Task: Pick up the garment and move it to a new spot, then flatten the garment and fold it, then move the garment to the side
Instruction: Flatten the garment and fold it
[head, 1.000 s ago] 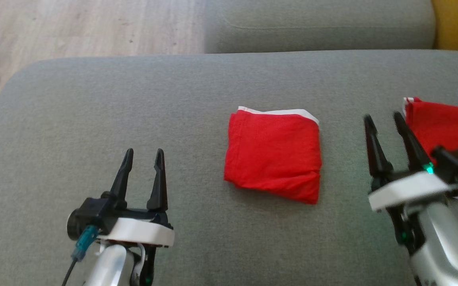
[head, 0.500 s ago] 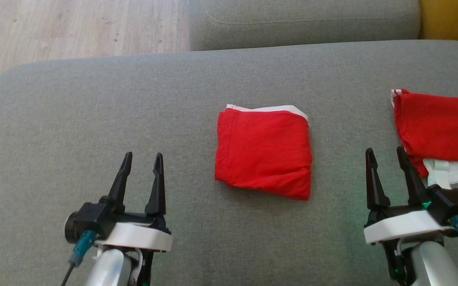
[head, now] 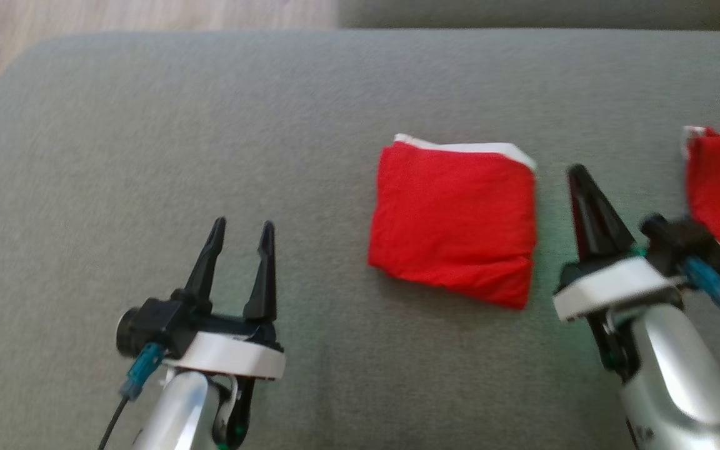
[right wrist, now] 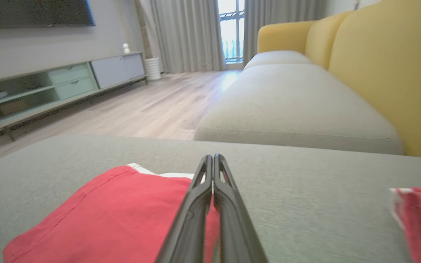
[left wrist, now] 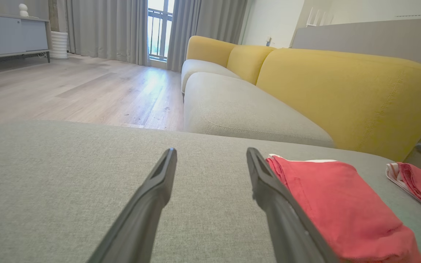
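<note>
On the cushion (head: 210, 125), the garment (head: 454, 219) lies near-square, white hem (head: 460, 147) farthest away.

A grey cushion (head: 147, 125) lies before a sofa (left wrist: 342, 95) with yellow backrests and grey seats on a pale wooden floor (left wrist: 68, 91). Grey curtains (right wrist: 188, 36) flank a bright window (right wrist: 232, 33), and a low cabinet (right wrist: 60, 87) lines the wall beneath a television (right wrist: 31, 12).
</note>
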Motion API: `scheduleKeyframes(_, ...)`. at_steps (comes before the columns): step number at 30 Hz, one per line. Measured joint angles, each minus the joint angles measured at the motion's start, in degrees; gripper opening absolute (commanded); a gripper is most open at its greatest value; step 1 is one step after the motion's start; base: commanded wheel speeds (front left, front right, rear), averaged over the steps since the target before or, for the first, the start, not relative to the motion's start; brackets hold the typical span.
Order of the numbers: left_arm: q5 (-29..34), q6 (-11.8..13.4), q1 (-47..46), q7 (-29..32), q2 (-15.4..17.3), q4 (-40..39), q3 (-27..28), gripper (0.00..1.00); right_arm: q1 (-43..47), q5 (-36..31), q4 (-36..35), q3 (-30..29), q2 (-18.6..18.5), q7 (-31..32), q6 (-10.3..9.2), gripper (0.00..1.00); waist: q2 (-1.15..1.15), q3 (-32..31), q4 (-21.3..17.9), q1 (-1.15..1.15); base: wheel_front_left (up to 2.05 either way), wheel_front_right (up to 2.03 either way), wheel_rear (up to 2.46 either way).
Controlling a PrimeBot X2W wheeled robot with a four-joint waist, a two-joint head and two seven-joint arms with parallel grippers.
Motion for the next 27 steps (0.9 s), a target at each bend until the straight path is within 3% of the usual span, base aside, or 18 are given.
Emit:
scheduleKeyframes(6,-1.3,0.1,-2.2,0.0,-0.1,0.0,-2.0,1.0,-8.0,0.7,9.8,2.9,-0.4,3.0,0.0,0.0,0.0,3.2,3.9,0.0,0.0,0.0,0.0)
scheduleKeyframes(16,-1.9,0.7,-2.9,0.0,-0.2,0.2,-3.3,1.0,-15.5,-0.6,28.4,1.8,-0.4,5.2,0.0,0.0,0.0,5.0,7.6,-0.01,0.0,0.0,0.0)
scheduleKeyframes(21,-2.3,0.7,-2.9,0.0,-0.2,0.5,-3.6,1.0,-17.3,-0.7,30.4,3.3,0.6,0.6,0.0,0.0,0.0,4.3,7.4,0.0,0.0,0.0,0.0)
scheduleKeyframes(27,-2.4,1.1,-2.9,0.0,-0.2,0.7,-3.7,1.0,-17.3,2.3,28.0,11.2,2.3,-1.5,0.0,0.0,0.0,3.3,6.9,-0.01,0.0,0.0,0.0)
